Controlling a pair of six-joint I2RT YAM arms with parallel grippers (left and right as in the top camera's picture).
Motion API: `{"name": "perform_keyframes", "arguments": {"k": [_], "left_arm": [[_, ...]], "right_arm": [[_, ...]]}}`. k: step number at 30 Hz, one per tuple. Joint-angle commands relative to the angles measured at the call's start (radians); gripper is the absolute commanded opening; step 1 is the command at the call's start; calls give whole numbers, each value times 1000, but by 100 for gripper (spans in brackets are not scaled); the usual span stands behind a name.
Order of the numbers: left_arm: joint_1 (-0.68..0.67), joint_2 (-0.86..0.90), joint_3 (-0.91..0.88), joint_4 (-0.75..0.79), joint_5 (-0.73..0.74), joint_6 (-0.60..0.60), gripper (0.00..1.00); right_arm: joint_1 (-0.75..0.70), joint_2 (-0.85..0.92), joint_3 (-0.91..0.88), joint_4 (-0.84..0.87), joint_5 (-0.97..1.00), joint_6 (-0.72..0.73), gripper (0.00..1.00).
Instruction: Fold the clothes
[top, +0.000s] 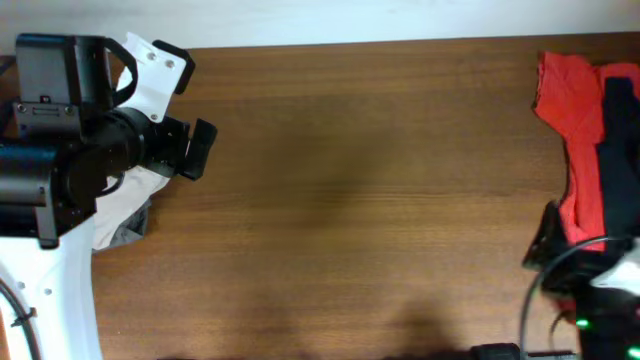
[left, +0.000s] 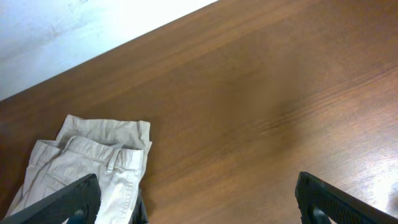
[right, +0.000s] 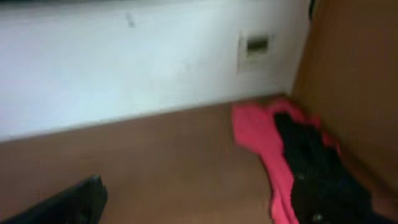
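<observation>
Folded light beige shorts (left: 93, 165) lie at the table's left edge, waistband up, with a dark garment edge (left: 142, 210) showing beneath them. From overhead the shorts (top: 125, 205) are mostly hidden under my left arm. My left gripper (left: 199, 205) hangs open above bare wood just right of the shorts, its left finger (left: 68, 202) over the beige cloth. A red garment (top: 572, 110) with a black garment (top: 620, 125) on it lies at the far right. My right gripper (right: 205, 208) is open near the red cloth (right: 261, 140) and the black cloth (right: 311, 165); that view is blurred.
A brown wooden table (top: 360, 200) runs to a white wall (left: 74, 31) at the back. The right arm's gripper and cable are at the front right corner. The left arm's body (top: 60, 150) covers the left edge.
</observation>
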Motion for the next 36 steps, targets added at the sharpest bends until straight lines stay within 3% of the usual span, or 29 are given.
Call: {"name": "perform_keyframes", "arguments": {"k": [1,7,16,36], "left_arm": [[-3,-6,-2,0,-4,15,100],[-3,-6,-2,0,-4,15,100],[-3,-6,-2,0,-4,15,100],[-3,-6,-2,0,-4,15,100]], "right_arm": [[-19,-114,-214,50,-20,-3,99],[-19,-290,-526,200,-37,19,99],[-19,-450,-777,233,-37,85,99],[-18,-450,-910,130,-55,84,99]]}}
